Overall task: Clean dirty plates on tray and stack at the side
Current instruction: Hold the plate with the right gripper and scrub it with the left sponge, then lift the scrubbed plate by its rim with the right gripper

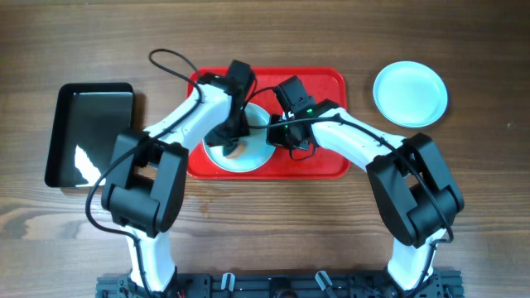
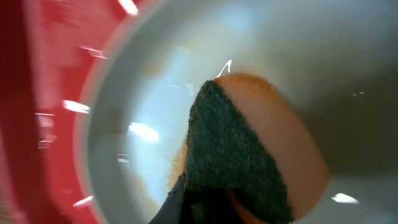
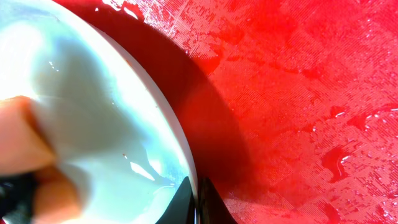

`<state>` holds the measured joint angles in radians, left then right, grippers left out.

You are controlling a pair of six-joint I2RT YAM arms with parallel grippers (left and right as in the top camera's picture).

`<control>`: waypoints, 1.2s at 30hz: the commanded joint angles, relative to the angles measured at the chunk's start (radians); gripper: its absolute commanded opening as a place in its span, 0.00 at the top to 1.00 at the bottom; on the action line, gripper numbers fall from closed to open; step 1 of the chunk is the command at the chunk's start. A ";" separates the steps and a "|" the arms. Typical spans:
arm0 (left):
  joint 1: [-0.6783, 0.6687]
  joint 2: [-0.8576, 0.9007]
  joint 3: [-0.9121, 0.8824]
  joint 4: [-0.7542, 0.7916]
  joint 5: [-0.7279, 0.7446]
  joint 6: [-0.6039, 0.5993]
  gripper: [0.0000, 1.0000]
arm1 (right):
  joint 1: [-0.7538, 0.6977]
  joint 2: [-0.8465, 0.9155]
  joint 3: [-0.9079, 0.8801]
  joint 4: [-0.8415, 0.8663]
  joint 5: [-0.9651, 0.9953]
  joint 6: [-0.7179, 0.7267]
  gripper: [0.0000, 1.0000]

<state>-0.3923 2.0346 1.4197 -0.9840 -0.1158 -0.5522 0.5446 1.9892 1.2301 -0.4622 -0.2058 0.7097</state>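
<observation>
Sponge (image 2: 249, 155) fills the lower middle of the left wrist view. Its dark green scouring face is turned toward the camera over an orange body, and it is pressed against the pale inside of the dirty plate (image 2: 143, 93). The left gripper (image 2: 189, 208) shows only as dark fingers at the bottom edge, clamped on the sponge's lower end. A faint brownish smear lies on the plate just left of the sponge, and wet highlights glint across the surface.

In the right wrist view the right gripper (image 3: 196, 199) sits at the bottom centre with its fingers drawn narrow. They seem to pinch the plate's rim, though the contact is at the very edge of the frame. Right of the rim, the red tray (image 3: 298, 93) is wet and glistening.

In the overhead view, both arms reach up from the bottom of the frame and meet over this plate. It lies in the lower middle of the red tray, a little left of centre. At the upper right, a second plate (image 1: 410, 93) rests on the wooden table (image 1: 480, 215), apart from the tray's right end. At the left of the frame lies a glossy black tray (image 1: 89, 132), also apart from the red one.
</observation>
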 commanded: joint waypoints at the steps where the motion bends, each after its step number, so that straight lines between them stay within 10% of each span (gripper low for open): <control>1: 0.084 0.028 -0.026 -0.012 -0.203 -0.005 0.96 | -0.009 0.025 -0.010 -0.010 0.049 -0.003 0.96; 27: 0.148 -0.134 0.151 0.179 -0.297 0.081 0.96 | -0.009 0.025 -0.010 -0.022 0.081 -0.014 0.96; 36: 0.149 -0.199 0.150 0.042 -0.020 0.077 0.96 | -0.010 -0.005 0.079 -0.116 0.233 -0.111 0.96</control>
<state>-0.2420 1.8538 1.5539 -0.9058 -0.3058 -0.4797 0.5415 1.9915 1.2617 -0.5262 -0.1394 0.6765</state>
